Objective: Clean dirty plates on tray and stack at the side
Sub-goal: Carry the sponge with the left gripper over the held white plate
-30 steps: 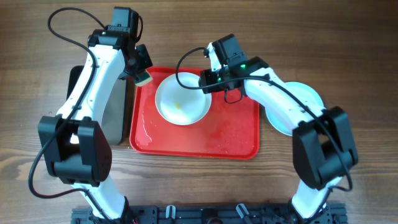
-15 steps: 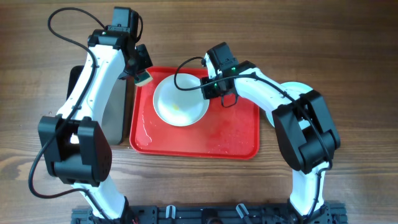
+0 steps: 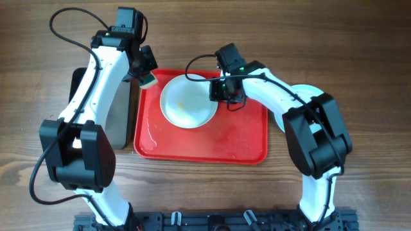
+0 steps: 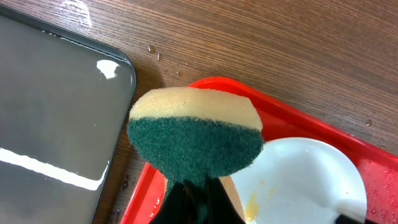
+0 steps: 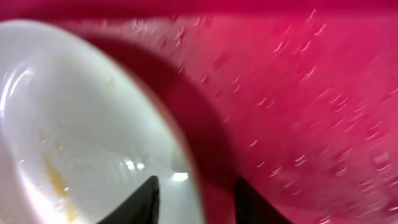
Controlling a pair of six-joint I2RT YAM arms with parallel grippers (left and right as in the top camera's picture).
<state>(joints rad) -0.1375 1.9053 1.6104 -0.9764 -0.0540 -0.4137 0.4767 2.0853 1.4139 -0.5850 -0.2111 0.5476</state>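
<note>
A white plate (image 3: 183, 106) with a yellow smear lies on the red tray (image 3: 237, 138), at its upper left. My right gripper (image 3: 219, 93) is open at the plate's right rim. In the right wrist view its fingers (image 5: 196, 193) straddle the rim, one over the plate (image 5: 81, 137), one over the wet tray (image 5: 298, 93). My left gripper (image 3: 146, 72) is shut on a green-and-yellow sponge (image 3: 149, 81), held above the tray's upper left corner. The left wrist view shows the sponge (image 4: 196, 134), the plate (image 4: 298, 174) and the tray rim (image 4: 292, 121). Pale mint-blue plates (image 3: 313, 92) lie right of the tray, mostly hidden by my right arm.
A black metal tray (image 3: 119, 122) stands left of the red tray, wet and shiny in the left wrist view (image 4: 56, 106). Bare wooden table surrounds both trays. Water drops cover the red tray's floor.
My right arm has folded in closer, and its gripper has shifted slightly down to the plate's right rim. The plate has nudged slightly. The left arm and sponge have not moved.
</note>
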